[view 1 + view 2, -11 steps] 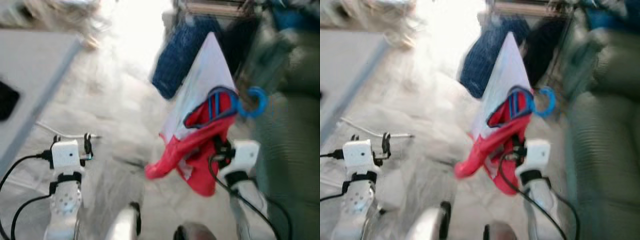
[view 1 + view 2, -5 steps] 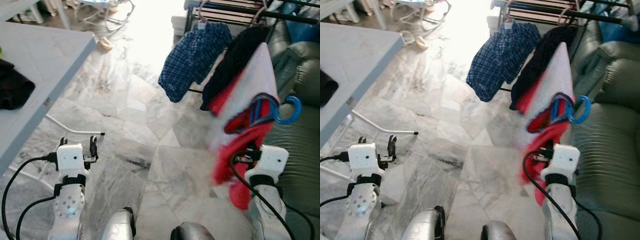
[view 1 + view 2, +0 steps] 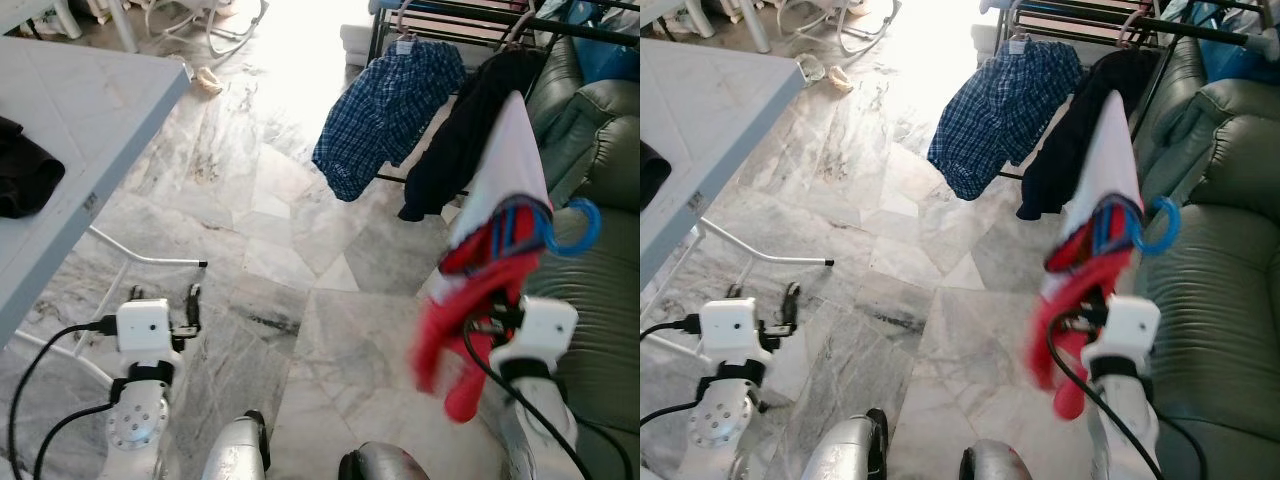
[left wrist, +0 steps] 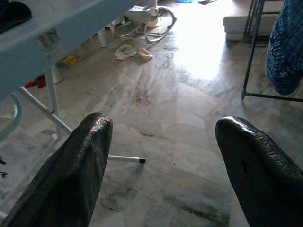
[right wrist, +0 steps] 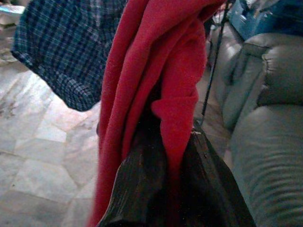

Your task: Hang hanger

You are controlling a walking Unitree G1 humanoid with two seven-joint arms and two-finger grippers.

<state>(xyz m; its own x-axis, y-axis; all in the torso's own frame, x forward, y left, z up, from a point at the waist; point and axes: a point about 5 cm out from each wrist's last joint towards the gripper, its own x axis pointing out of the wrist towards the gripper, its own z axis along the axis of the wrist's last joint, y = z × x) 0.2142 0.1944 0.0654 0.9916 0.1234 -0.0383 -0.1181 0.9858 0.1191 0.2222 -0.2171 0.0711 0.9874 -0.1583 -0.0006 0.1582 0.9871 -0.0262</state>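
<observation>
Over on the robot's right side, the right gripper (image 5: pixel 165 189) is pinched tight on the red and white garment (image 3: pixel 480 260), its two black fingers pressed together with red cloth bunched between them, and the blue hanger (image 3: pixel 570 228) rides up inside that garment, well clear of the marble floor (image 3: pixel 300 260). Why so high? Likely to keep the hook free and the cloth from dragging while the robot faces the drying rack (image 3: pixel 470 15) ahead. The hanger's hook curls out toward the green sofa (image 3: pixel 1225 270) on the right, and the garment's long axis runs roughly upright, white part peaking at the top, red folds trailing down past the wrist, blurred at the bottom edge. On the rack's rail a blue checked shirt (image 3: pixel 385 105) and a black garment (image 3: pixel 465 140) hang side by side, the black one just beside the raised load, so the open rail to their right looks like the likely target. Left gripper (image 4: pixel 161 165) sits high and idle over the floor, fingers spread wide apart, nothing between them, near the corner of the grey table (image 3: pixel 90 110) and its white leg (image 3: pixel 150 260). A dark cloth (image 3: pixel 25 175) lies at the table's left edge.
</observation>
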